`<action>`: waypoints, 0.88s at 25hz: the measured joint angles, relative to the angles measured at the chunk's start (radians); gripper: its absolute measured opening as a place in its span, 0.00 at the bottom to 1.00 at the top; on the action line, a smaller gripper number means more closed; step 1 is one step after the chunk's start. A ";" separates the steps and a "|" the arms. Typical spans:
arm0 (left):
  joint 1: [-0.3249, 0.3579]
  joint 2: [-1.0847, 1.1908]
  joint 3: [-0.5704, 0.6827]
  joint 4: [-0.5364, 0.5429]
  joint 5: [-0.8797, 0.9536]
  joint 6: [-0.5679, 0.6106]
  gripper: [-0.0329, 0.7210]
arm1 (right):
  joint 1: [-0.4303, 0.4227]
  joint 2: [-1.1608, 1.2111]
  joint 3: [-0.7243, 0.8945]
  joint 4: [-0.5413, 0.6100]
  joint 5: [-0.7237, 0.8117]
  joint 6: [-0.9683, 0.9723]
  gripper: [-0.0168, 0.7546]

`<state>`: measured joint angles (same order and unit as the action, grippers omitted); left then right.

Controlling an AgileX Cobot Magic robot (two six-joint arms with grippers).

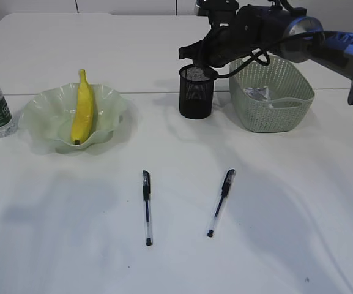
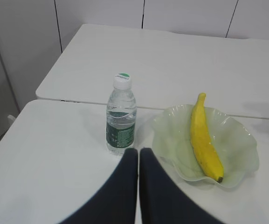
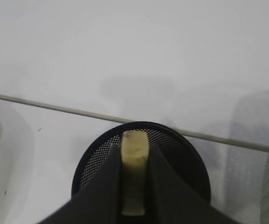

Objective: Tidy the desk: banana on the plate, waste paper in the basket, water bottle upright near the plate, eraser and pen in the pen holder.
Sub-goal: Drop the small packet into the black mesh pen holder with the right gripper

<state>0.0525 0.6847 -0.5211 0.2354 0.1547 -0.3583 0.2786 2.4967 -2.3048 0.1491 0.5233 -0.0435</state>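
Holding the eraser [image 3: 134,172] pinched in our right fingers [image 3: 158,186] above the pen holder [image 1: 196,92]; basket [image 1: 271,95] just beside; left fingers [image 2: 125,186] pressed together; two pens [image 1: 147,207] on open counter [image 1: 286,233].

No words or numbers can be read here. The water bottle [image 2: 121,116] stands near the left edge of the desk [image 1: 262,257], and it has a dark green label [image 2: 120,135] with tiny white letters on it. The letters are too small and too blurry to make out. The two pens [image 1: 147,207] near the front edge of the desk show no writing that can be read.
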 joint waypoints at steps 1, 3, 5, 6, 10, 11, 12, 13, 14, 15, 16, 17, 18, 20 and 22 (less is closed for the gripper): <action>0.000 0.000 0.000 0.000 -0.002 0.000 0.01 | 0.000 0.002 0.000 0.000 -0.005 0.000 0.12; 0.000 0.000 0.000 0.000 -0.002 0.000 0.01 | 0.000 0.004 0.000 0.001 -0.018 0.000 0.12; 0.000 0.000 0.000 0.000 -0.004 0.000 0.01 | 0.000 0.006 0.000 0.001 -0.028 0.000 0.12; 0.000 0.000 0.000 0.000 -0.004 0.000 0.01 | 0.000 0.008 0.000 0.001 -0.029 0.000 0.12; 0.000 0.000 0.000 0.000 -0.004 0.000 0.01 | 0.000 0.014 0.000 0.002 -0.034 0.000 0.12; 0.000 0.000 0.000 0.000 -0.004 0.000 0.01 | 0.000 0.016 0.000 0.002 -0.034 0.000 0.12; 0.000 0.000 0.000 0.000 -0.004 0.000 0.01 | 0.000 0.018 0.000 0.002 -0.034 0.000 0.12; 0.000 0.000 0.000 0.000 -0.006 0.000 0.01 | 0.000 0.018 0.000 0.002 -0.034 0.000 0.12; 0.000 0.000 0.000 0.000 -0.006 0.000 0.01 | 0.000 0.020 0.000 0.002 -0.034 0.000 0.13; 0.000 0.000 0.000 0.000 -0.006 0.000 0.01 | 0.000 0.020 0.000 0.002 -0.034 0.000 0.14; 0.000 0.000 0.000 0.000 -0.006 0.000 0.01 | 0.000 0.020 0.000 0.002 -0.034 0.000 0.15; 0.000 0.000 0.000 0.000 -0.006 0.000 0.01 | 0.000 0.020 0.000 0.002 -0.034 0.000 0.16; 0.000 0.000 0.000 0.002 -0.006 0.000 0.01 | 0.000 0.020 0.000 0.002 -0.034 0.000 0.17; 0.000 0.000 0.000 0.002 -0.006 0.000 0.01 | 0.000 0.020 0.000 0.002 -0.034 0.000 0.21; 0.000 0.000 0.000 0.002 -0.006 0.000 0.01 | 0.000 0.020 0.000 0.005 -0.034 0.000 0.26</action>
<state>0.0525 0.6847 -0.5211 0.2369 0.1491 -0.3583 0.2786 2.5166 -2.3048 0.1538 0.4894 -0.0435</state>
